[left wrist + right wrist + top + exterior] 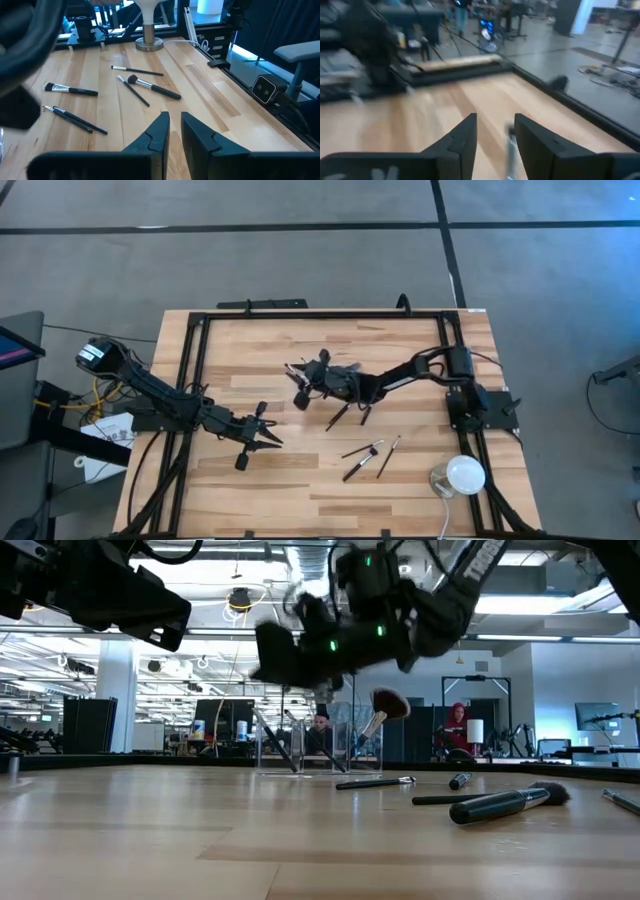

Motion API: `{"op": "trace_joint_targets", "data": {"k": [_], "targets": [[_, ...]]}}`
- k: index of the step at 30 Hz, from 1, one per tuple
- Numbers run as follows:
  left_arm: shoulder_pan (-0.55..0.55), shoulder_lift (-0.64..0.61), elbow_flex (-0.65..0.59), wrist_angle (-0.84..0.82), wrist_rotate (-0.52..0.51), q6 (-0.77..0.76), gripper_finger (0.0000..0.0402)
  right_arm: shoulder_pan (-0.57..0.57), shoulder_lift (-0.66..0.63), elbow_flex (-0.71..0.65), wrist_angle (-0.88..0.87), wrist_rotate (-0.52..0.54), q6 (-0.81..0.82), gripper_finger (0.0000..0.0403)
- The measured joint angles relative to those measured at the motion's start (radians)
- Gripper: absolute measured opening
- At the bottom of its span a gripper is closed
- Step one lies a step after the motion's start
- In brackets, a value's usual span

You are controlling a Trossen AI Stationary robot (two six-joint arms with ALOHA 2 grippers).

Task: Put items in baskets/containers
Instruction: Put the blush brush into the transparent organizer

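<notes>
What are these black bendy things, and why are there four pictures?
They are two robot arms, each ending in a two-finger gripper. One picture looks down from above. One looks level across the table top. Two come from cameras on the arms' wrists. The right gripper is open above a clear container that already holds some brushes. The left gripper waits over the wooden table, holding nothing, its fingers slightly apart. Several makeup brushes lie loose on the table, near a white round dome.
</notes>
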Motion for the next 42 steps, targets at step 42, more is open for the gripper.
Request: {"op": "trace_joint_targets", "data": {"k": [42], "targets": [[0.001,0.0,-0.001,-0.022,-0.05,-0.062,0.0078,0.201,-0.364,-0.046,-1.757,0.111,1.474,0.0151]]}}
